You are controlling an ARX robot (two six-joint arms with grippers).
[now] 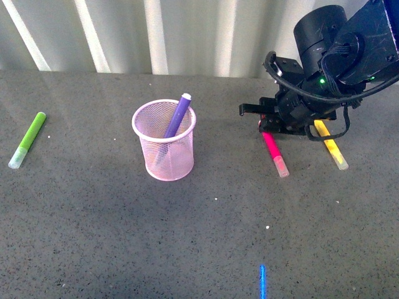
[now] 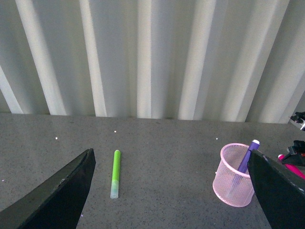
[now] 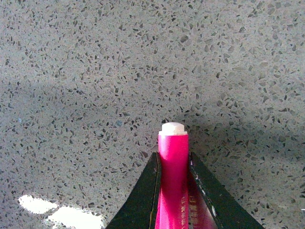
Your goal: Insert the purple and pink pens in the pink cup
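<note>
The pink pen point(image 1: 274, 152) lies on the worktop point(image 1: 187, 237), cap toward the camera, far end pinched by the right gripper point(image 1: 267, 124). The purple pen point(image 1: 177, 115) leans in the pink cup point(image 1: 168, 159); the left gripper point(image 2: 170, 153) is spread wide.

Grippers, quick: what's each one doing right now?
Left gripper: open, nothing between its fingers.
Right gripper: closed on the pink pen.
</note>
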